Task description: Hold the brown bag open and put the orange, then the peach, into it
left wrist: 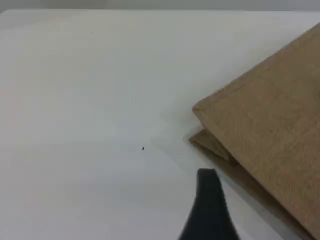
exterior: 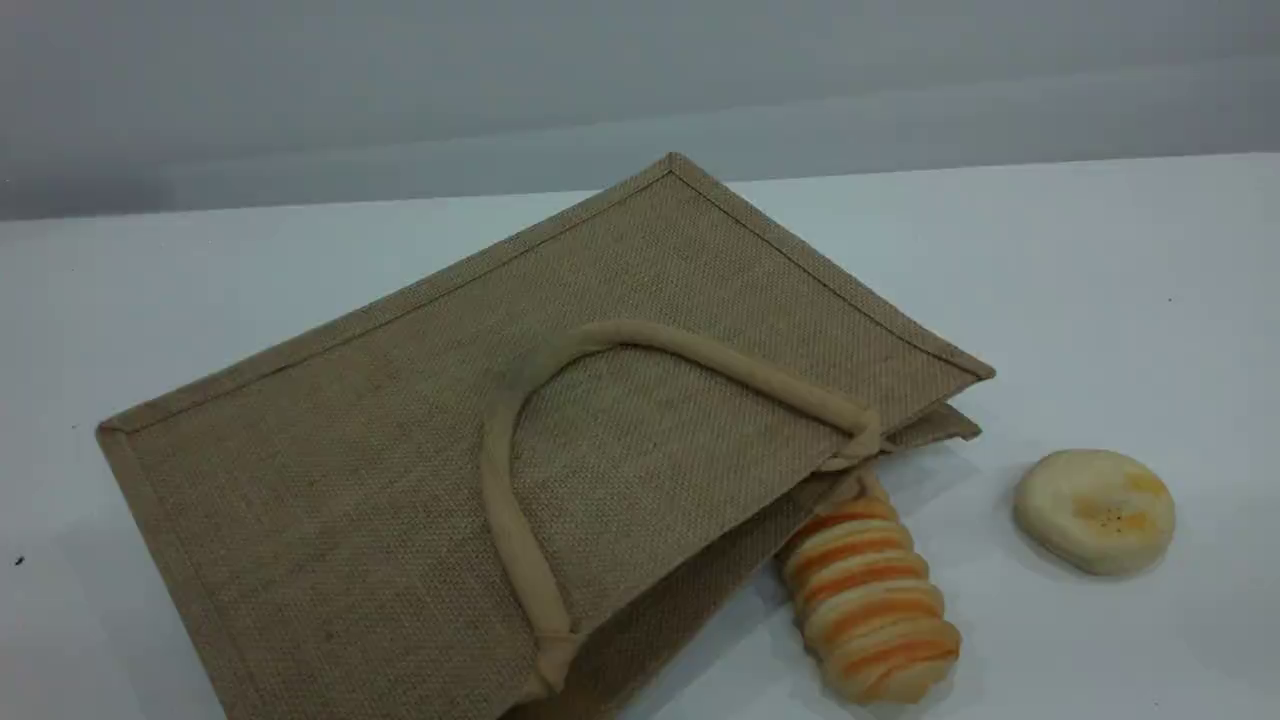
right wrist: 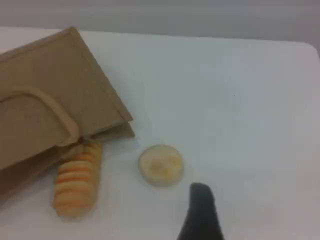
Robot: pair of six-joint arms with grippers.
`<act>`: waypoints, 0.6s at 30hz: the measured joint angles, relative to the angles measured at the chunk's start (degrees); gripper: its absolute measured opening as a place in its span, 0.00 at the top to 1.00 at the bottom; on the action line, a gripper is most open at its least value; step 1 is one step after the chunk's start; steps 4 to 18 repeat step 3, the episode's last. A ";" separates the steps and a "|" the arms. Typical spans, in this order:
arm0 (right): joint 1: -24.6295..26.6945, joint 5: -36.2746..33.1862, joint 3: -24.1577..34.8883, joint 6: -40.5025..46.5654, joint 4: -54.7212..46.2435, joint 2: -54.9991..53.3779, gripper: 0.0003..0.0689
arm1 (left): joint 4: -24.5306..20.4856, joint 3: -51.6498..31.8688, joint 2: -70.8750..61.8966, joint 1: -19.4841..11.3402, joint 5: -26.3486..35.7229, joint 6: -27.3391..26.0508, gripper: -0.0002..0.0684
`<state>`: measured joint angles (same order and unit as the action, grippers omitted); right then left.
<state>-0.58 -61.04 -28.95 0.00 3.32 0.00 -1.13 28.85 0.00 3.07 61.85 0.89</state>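
Note:
The brown bag (exterior: 380,420) lies flat on the white table, its mouth toward the near right and one beige handle (exterior: 500,480) looped across its top face. Its corner (left wrist: 270,120) shows in the left wrist view, and its mouth end (right wrist: 50,85) in the right wrist view. The orange and the peach are out of view. One dark fingertip (left wrist: 207,195) of my left gripper hangs over bare table just left of the bag's corner. A dark fingertip (right wrist: 200,210) of my right gripper hovers over the table to the right of the bag's mouth. Neither holds anything.
A long orange-and-cream striped loaf (exterior: 870,600) lies at the bag's mouth, partly under its lip, also visible as the loaf (right wrist: 75,182) in the right wrist view. A cream-yellow flat disc (exterior: 1095,510) sits to its right, just ahead of the right fingertip as the disc (right wrist: 160,164).

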 joint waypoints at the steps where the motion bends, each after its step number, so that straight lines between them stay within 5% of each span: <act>1: 0.00 0.00 0.00 0.00 0.00 0.00 0.32 | 0.00 0.00 0.00 0.00 0.00 0.00 0.32; 18: 0.00 -0.05 0.00 0.00 0.00 0.00 0.32 | 0.00 0.00 0.00 0.00 0.00 0.00 0.32</act>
